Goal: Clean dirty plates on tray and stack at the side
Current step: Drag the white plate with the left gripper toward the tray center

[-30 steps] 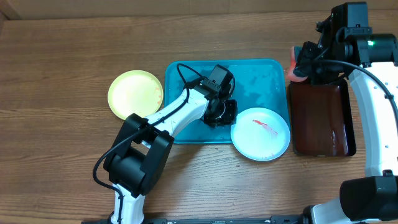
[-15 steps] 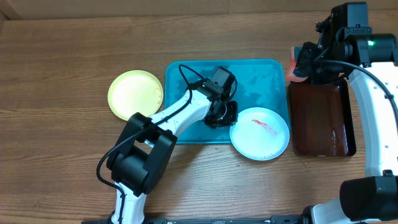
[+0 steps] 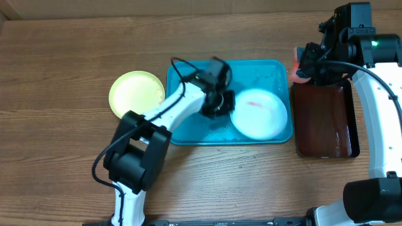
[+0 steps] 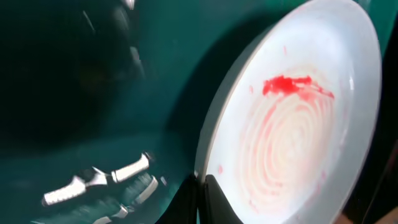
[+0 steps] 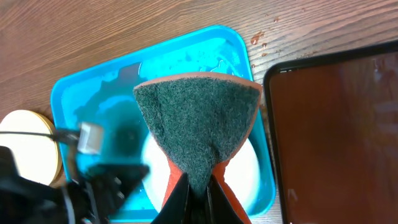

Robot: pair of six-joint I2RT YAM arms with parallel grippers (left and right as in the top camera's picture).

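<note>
Since a second ago, the white plate [image 3: 259,113] has moved. It hung over the near edge of the turquoise tray [image 3: 188,129] then; now it sits fully inside, right half. The left gripper [image 3: 221,103] dragged it there and the arm is motion-blurred overhead, so likely still travelling. The jaws are pinched on the plate's left rim, and the wrist view shows the fingertips [image 4: 208,199] closed on the edge. I can't tell whether the plate is lifted or sliding.

The red sauce smear [image 4: 289,84] is still on the plate, so no cleaning is done on it yet. My read: this was repositioning so it can be scrubbed over the tray.

The right gripper [image 5: 198,193] is clamped on the scouring sponge [image 5: 199,118], green pad facing up. It hovers above the tray's far right corner, well apart from the plate.

The cream plate [image 3: 137,94] is on the wood just left of the tray and looks clean. Only two plates are in view.

Surface: a wooden table [image 3: 63,50], with water drops [image 5: 258,37] by the tray corner and a wet sheen inside the tray. The dark red-brown tray [image 3: 323,119] is just right of the turquoise one. Nothing of the room shows beyond the tabletop.
</note>
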